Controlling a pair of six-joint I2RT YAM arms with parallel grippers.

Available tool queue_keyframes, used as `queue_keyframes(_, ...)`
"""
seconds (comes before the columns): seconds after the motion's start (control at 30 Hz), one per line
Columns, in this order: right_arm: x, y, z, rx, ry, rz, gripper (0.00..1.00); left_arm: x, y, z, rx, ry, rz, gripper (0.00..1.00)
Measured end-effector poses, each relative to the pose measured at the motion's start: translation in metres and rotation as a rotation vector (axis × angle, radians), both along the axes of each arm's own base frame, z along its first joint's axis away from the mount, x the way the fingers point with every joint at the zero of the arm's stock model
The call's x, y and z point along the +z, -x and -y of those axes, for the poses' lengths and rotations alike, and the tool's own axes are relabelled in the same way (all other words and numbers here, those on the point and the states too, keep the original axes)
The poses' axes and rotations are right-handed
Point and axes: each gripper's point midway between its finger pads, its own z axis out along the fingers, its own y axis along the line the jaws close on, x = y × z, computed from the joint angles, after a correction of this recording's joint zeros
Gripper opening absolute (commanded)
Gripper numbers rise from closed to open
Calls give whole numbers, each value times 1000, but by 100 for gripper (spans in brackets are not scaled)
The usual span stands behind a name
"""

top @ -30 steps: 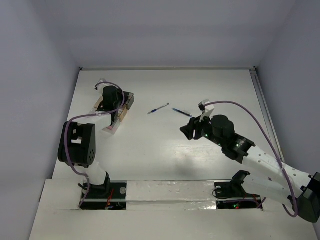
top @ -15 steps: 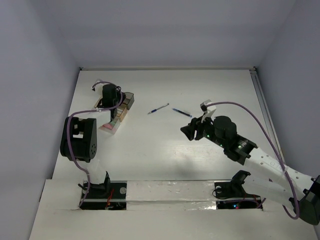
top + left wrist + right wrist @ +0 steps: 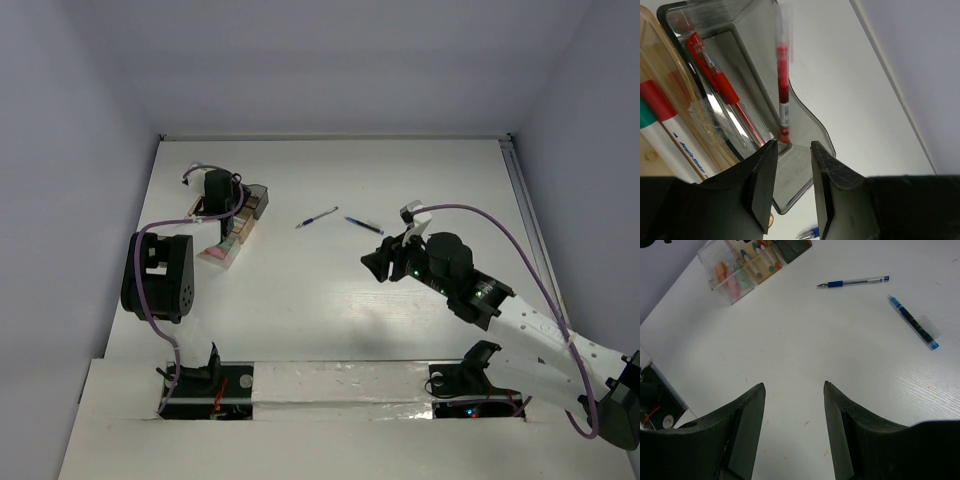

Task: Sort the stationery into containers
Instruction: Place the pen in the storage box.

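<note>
Open and empty, the right pincer (image 3: 793, 385) hangs above the bench (image 3: 790, 340), the dark blue pen (image 3: 914, 322) lying slantwise ahead to its right, nearer than the slim blue pen (image 3: 852, 282).

The smoky grey tray (image 3: 715, 17) is glossy see-through plastic, the red pens (image 3: 783, 95) in it have smooth clear plastic barrels, the tabletop (image 3: 805, 350) is matt white with a faint grain, and both pairs of jaws are matt black plastic.

A white table (image 3: 300, 310) stands boxed in by 3 pale lilac walls (image 3: 330, 60), with a glossy taped strip (image 3: 340, 382) along its near edge.
</note>
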Motion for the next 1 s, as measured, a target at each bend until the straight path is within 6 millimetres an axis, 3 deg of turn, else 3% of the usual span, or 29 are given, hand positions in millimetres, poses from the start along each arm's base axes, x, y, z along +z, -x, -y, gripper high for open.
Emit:
queue_keyframes(0.33,0,0,0,0,0,0,56,7,0,0,-2,2,15,32)
queue_keyframes(0.43,0,-1,-1,0,-1,1,55,31,0,2,-16,3,66,32)
queue_keyframes(0.57,-6,-4,-3,-1,10,-10,53,96,11,16,-67,-11,220,35)
queue_keyframes(0.67,-13,-6,-4,-8,27,-25,52,155,35,41,-146,-21,381,38)
queue_keyframes(0.77,-22,-9,-4,-18,48,-41,50,191,72,70,-240,-25,507,39)
queue_keyframes(0.87,-32,-12,-6,-22,73,-63,48,193,107,92,-331,-37,556,40)
queue_keyframes(1.0,-47,-18,-10,-27,112,-101,47,164,141,98,-411,-67,544,42)
